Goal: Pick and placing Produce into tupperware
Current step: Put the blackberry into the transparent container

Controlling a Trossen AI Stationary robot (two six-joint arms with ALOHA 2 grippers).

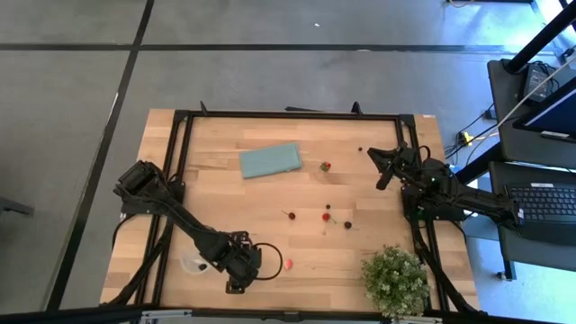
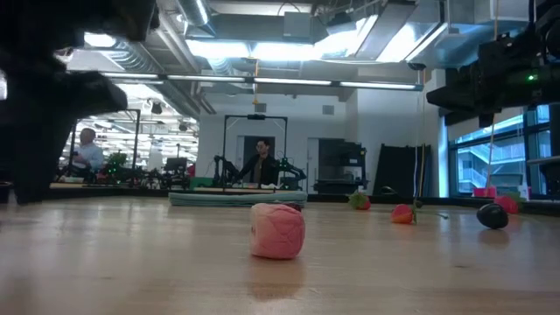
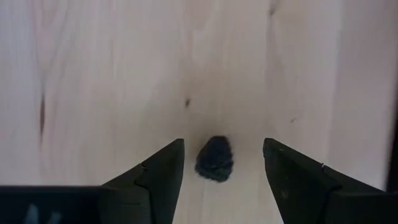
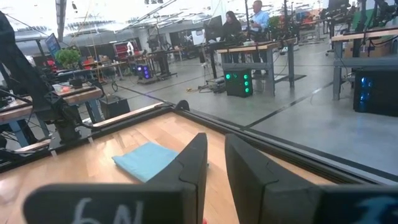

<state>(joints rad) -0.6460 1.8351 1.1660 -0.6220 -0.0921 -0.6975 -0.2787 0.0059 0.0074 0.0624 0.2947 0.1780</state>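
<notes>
My left gripper (image 3: 222,146) points down near the table's near edge (image 1: 238,277), open. Its fingers stand on either side of a dark berry (image 3: 215,159) that lies on the wood, and they do not touch it. The clear cup (image 1: 192,264) sits just left of that arm, partly hidden by it. A red piece (image 1: 290,264) (image 2: 277,230) lies right of the gripper. More red and dark berries (image 1: 327,216) (image 1: 346,224) (image 1: 326,166) are scattered mid-table. My right gripper (image 4: 215,155) (image 1: 382,169) hangs above the table's far right part, shut and holding nothing.
A flat teal rectangle (image 1: 270,160) (image 4: 148,159) lies toward the far edge. A bushy green potted plant (image 1: 394,279) stands at the near right corner. A dark metal frame (image 1: 288,114) borders the table. People sit at benches in the room beyond.
</notes>
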